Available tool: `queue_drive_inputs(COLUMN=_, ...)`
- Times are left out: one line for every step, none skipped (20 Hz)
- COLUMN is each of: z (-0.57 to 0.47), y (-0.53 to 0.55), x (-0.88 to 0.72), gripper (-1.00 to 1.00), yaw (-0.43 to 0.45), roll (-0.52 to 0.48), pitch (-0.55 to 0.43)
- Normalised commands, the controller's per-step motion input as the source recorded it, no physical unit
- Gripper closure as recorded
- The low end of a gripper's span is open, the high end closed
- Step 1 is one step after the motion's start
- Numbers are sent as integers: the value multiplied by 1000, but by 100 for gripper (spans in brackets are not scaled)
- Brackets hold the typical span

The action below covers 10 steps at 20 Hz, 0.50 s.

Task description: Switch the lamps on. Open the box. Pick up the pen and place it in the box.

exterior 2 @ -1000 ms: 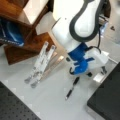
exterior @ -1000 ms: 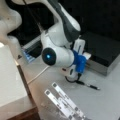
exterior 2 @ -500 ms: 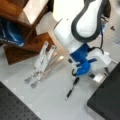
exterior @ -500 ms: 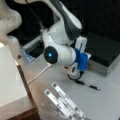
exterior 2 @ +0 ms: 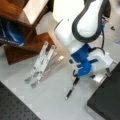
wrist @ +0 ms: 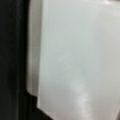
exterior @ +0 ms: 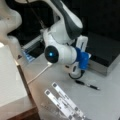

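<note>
The box point(exterior: 103, 51) lies closed at a front view's right, black lid down on its silver-grey side, and its dark corner point(exterior 2: 107, 101) shows in both front views. My gripper point(exterior 2: 108, 72) is low beside the box's near edge, behind the blue wrist mount point(exterior: 82, 60); its fingertips are hidden. The slim black pen point(exterior: 87, 84) lies flat on the table just below the wrist, also seen as the pen point(exterior 2: 71, 89), untouched. The lamps, long white bars point(exterior: 64, 101), lie folded on the table and show no glow. The wrist view holds only a pale surface against a black band.
A wooden shelf unit point(exterior 2: 22, 27) with a blue book stands at a front view's top left. A pale block point(exterior: 10, 82) fills a front view's left. A white cable point(exterior: 40, 73) runs across the table. A black perforated mat point(exterior 2: 15, 105) lies at the bottom left.
The wrist has edged slightly towards the box. Pen, lamps and box have not moved.
</note>
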Motion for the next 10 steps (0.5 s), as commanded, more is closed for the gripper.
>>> queue_drive_inputs(z=42, y=77, x=99, gripper=100, yaw=-79, roll=62, pitch=-5)
queue_drive_inputs(z=43, y=74, x=102, gripper=100, yaw=-80, roll=61, pitch=-2)
queue_drive_inputs(z=42, y=67, x=101, gripper=100, yaw=-83, roll=58, pitch=-5)
queue_drive_inputs(z=39, y=61, x=98, gripper=100, yaw=-85, roll=57, pitch=-4)
queue_drive_inputs(z=37, y=56, x=94, gripper=100, yaw=-84, roll=52, pitch=-1)
queue_drive_inputs(z=35, y=49, x=89, gripper=100, yaw=-84, roll=49, pitch=1)
queue_drive_inputs(z=31, y=42, x=83, gripper=100, yaw=-82, roll=47, pitch=2)
queue_drive_inputs(z=28, y=38, x=79, gripper=100, yaw=-81, roll=47, pitch=3)
queue_drive_inputs(z=26, y=33, x=76, gripper=100, yaw=-81, roll=45, pitch=4)
queue_drive_inputs(z=22, y=26, x=79, gripper=100, yaw=-83, roll=45, pitch=0)
